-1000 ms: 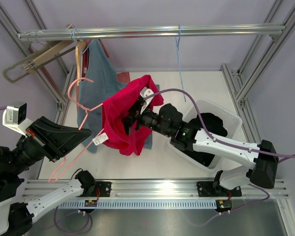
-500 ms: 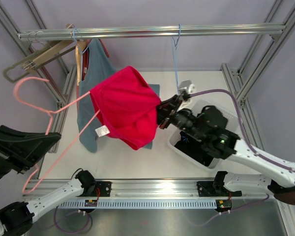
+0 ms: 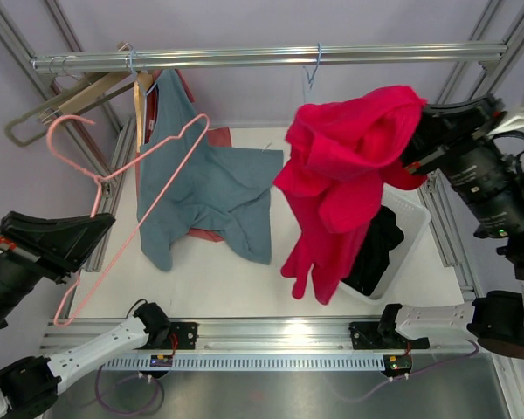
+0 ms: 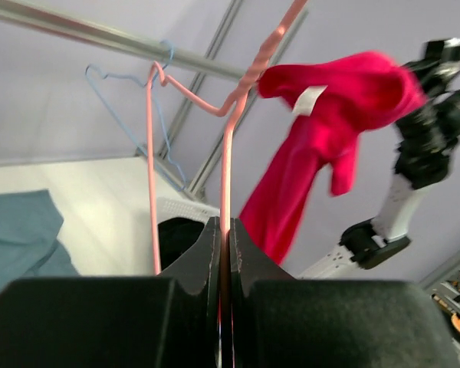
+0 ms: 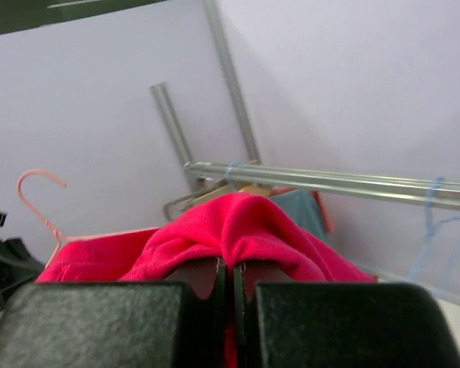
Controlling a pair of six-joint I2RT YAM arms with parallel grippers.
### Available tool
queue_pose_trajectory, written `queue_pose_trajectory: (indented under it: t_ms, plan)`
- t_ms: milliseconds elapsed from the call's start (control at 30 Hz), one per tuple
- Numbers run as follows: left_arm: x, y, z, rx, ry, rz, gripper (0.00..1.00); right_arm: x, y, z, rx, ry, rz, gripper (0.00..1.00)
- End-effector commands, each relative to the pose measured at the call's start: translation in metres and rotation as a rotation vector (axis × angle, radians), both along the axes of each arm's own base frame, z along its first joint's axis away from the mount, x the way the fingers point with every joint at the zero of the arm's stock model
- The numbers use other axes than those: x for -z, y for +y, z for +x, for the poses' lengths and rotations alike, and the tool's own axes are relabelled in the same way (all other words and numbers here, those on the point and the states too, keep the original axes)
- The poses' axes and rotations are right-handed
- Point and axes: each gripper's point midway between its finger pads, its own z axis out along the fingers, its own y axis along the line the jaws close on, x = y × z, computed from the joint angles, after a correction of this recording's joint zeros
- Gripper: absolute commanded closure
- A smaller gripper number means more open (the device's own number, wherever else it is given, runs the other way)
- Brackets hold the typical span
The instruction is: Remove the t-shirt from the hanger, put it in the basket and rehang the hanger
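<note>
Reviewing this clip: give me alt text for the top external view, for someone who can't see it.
The red t-shirt dangles clear of the pink hanger, clamped in the right gripper by its fingers, over a white basket. At left, the left gripper holds that bare hanger; a blue-grey garment lies spread between them.

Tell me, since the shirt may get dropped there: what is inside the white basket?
A black garment lies inside the white basket. The hanging red t-shirt covers the basket's left part, so anything lying there cannot be seen.
</note>
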Motion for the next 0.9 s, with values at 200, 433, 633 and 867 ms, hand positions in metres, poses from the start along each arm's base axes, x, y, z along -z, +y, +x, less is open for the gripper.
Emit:
queue_pose_trajectory:
  t_ms: [200, 433, 633, 867]
  plan:
    - [0.017, -0.024, 0.03, -0.035, 0.014, 0.053, 1.0, 0.033, -0.047, 0.047, 0.402, 0.054, -0.179, 1.0]
    - [0.026, -0.038, 0.038, -0.013, 0.028, 0.061, 1.0, 0.039, -0.092, 0.065, 0.648, 0.062, -0.192, 1.0]
    - [0.029, -0.044, 0.041, -0.002, 0.032, 0.059, 1.0, 0.043, -0.132, 0.061, 0.787, 0.073, -0.153, 1.0]
    - [0.035, -0.045, 0.044, -0.01, 0.038, 0.066, 1.0, 0.149, -0.152, 0.061, 0.88, 0.236, -0.15, 1.0]
